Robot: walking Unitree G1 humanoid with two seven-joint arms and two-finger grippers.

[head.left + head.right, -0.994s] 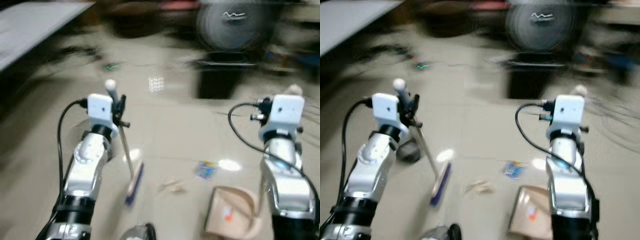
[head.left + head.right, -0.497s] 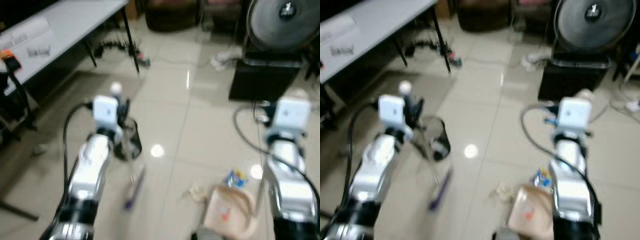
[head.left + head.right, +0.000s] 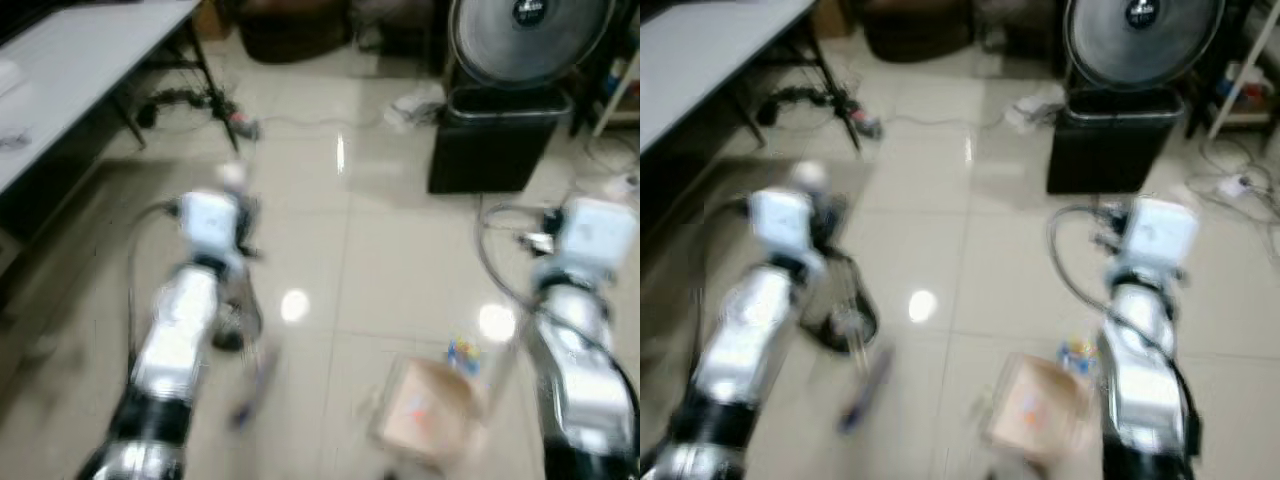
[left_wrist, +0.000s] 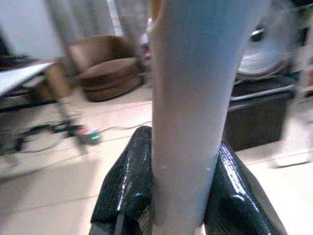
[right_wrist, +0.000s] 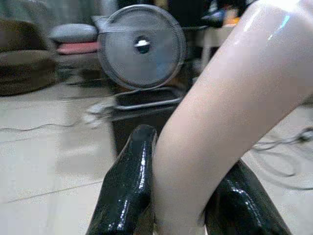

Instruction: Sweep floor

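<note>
My left gripper [image 4: 182,143] is shut on the pale grey broom handle [image 4: 188,88], which runs down to a blurred blue brush head [image 3: 245,400] on the tiled floor. The right gripper [image 5: 188,152] is shut on the beige dustpan handle [image 5: 230,93]. The dustpan [image 3: 425,410] rests low on the floor by my right arm, with something orange inside it. A blue wrapper [image 3: 462,352] lies just beyond the pan, and a pale paper scrap [image 3: 975,405] lies to its left. The eye views are blurred.
A small black wire bin [image 3: 840,305] stands on the floor behind my left arm. Farther off are a black box [image 3: 490,140] with a big round fan [image 3: 520,35] on it, loose cables [image 3: 190,100] and a white table [image 3: 70,60] at the left.
The whole picture has shifted and blurred, so the camera has moved; the wire bin is still in view. Both grippers keep hold of the broom and the dustpan.
</note>
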